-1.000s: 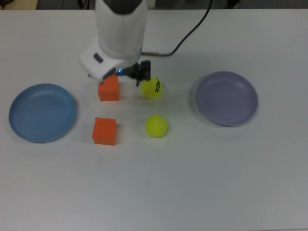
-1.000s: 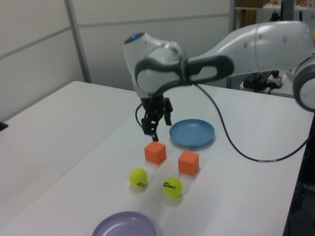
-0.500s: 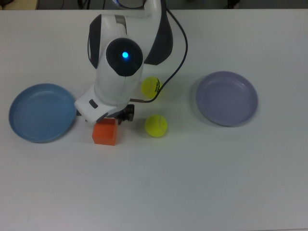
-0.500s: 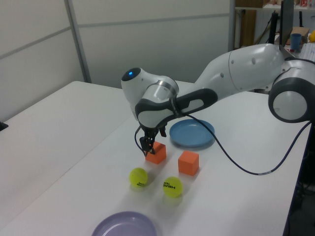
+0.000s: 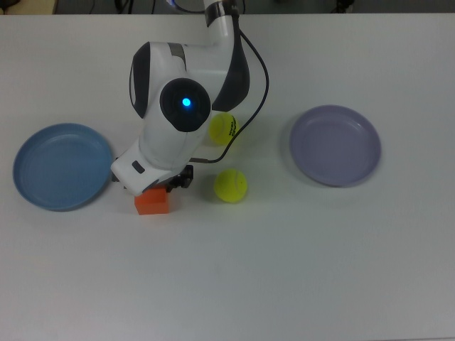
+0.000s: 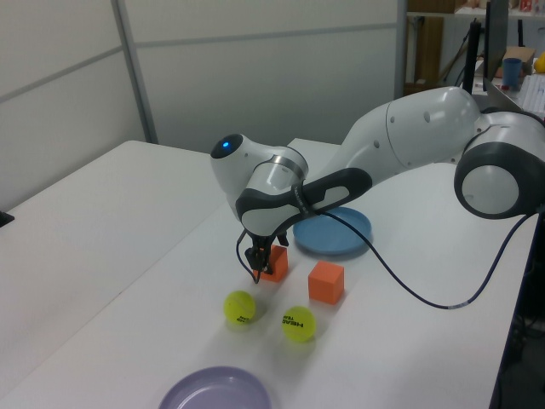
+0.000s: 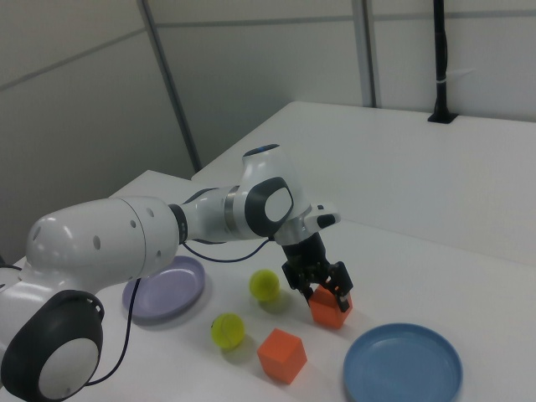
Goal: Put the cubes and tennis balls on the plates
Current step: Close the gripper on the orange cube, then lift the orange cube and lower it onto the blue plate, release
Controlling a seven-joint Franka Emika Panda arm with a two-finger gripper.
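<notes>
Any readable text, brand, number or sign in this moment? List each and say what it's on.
Black printed lettering on one tennis ball, also seen on it in the top view: too small and blurred to read.
The other tennis ball: black printed lettering too, seen in the left view.
Orange cubes, plates and robot arm: no text or signs visible.

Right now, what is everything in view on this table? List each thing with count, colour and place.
cubes: 2, orange; one between the gripper's fingers, the other alone on the table.
tennis balls: 2, yellow-green; both near the cubes.
blue plate: 1, light blue, top view's left, empty.
purple plate: 1, lavender, top view's right, empty.
table: 1, white.
cable: 1, black, from the arm.
gripper: 1, black, down at a cube.
</notes>
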